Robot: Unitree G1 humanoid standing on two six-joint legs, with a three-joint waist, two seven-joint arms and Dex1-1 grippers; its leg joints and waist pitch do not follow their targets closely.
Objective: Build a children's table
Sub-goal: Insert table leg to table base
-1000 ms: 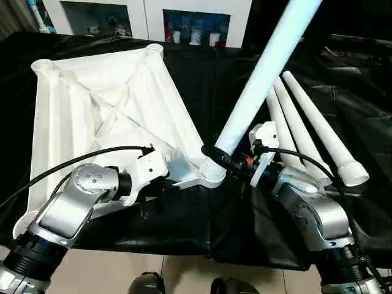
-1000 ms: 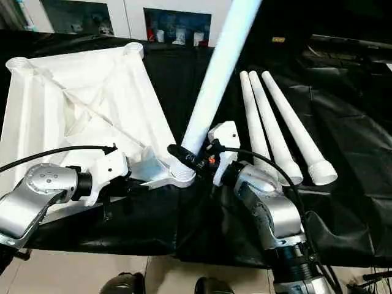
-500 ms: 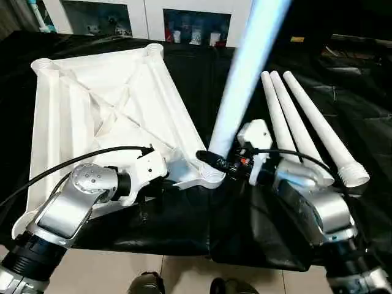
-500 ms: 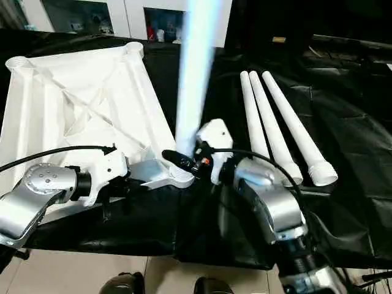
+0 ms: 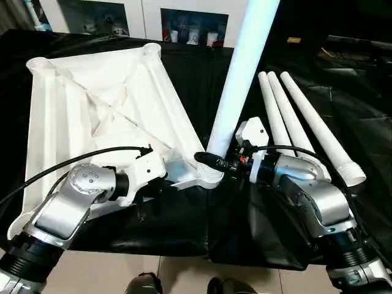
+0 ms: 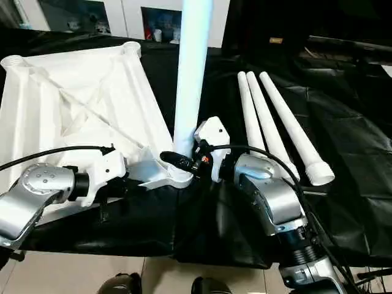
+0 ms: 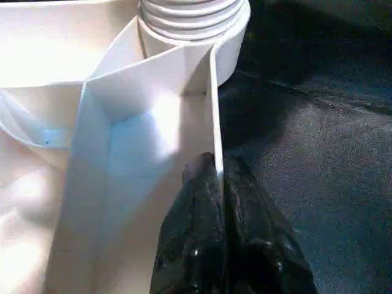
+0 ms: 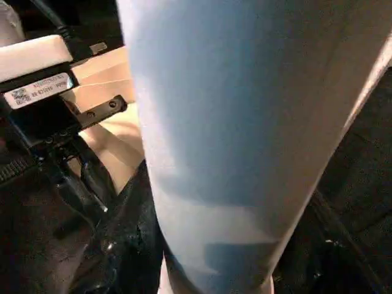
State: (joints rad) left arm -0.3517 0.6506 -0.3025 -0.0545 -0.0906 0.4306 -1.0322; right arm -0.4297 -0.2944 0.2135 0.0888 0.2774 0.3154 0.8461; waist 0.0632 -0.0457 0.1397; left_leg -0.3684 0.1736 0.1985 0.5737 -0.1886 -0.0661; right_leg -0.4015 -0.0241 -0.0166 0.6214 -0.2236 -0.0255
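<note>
- Tabletop (image 5: 104, 104) lies underside-up on the black-draped counter (image 5: 361, 104), one leg (image 5: 236, 92) standing in its near corner socket (image 5: 208, 177).
- Right claw (image 5: 214, 162) grips that leg's base; left claw (image 7: 217, 184) pinches a tabletop rib.
- Three spare legs (image 5: 306, 125) lie alongside.
- Leg now stands steeper than before.

One white tabletop (image 5: 104, 104), four white legs: one upright (image 5: 242, 73), three lying side by side (image 5: 306, 125).
</note>
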